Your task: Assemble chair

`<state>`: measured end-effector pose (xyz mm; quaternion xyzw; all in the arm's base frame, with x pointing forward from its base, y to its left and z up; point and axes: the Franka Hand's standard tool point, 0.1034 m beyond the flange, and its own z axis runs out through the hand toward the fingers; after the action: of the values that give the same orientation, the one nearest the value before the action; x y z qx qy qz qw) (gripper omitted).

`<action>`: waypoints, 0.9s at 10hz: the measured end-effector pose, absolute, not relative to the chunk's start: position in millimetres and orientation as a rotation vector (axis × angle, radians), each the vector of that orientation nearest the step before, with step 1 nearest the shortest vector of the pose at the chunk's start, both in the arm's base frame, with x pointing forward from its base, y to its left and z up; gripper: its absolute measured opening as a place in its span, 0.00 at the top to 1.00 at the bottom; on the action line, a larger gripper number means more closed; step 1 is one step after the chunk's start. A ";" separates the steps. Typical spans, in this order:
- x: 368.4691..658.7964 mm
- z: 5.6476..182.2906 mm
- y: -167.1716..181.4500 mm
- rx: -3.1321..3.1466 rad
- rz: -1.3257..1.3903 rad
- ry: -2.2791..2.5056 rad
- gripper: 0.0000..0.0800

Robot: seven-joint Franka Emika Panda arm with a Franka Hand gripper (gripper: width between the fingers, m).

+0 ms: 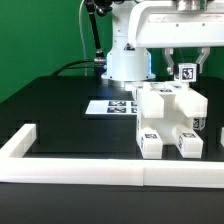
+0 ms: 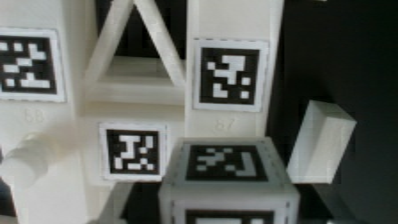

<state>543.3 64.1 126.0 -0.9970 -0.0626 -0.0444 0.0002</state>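
On the black worktop (image 1: 60,110), the chair (image 1: 165,115) stood near the exterior view's right: chunky, rigid plastic, probably light and slick. The pincer (image 1: 185,70) had closed on a separate tagged block, held over the chair.

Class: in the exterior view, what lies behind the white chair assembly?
The marker board lies on the table, partly showing; the chair assembly covers the rest, and whatever else lies there.
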 end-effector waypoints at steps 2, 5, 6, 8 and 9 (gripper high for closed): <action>543.0 124.9 63.9 -3.134 -0.137 -0.200 0.64; 542.8 118.4 62.6 -3.138 -0.127 -0.210 0.64; 546.7 118.3 63.0 -3.139 -0.134 -0.212 0.64; 551.7 118.5 63.7 -3.140 -0.144 -0.214 0.64; 553.2 118.6 63.6 -3.141 -0.151 -0.213 0.64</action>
<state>553.2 63.6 118.6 -0.9966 -0.0675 -0.0478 -0.0049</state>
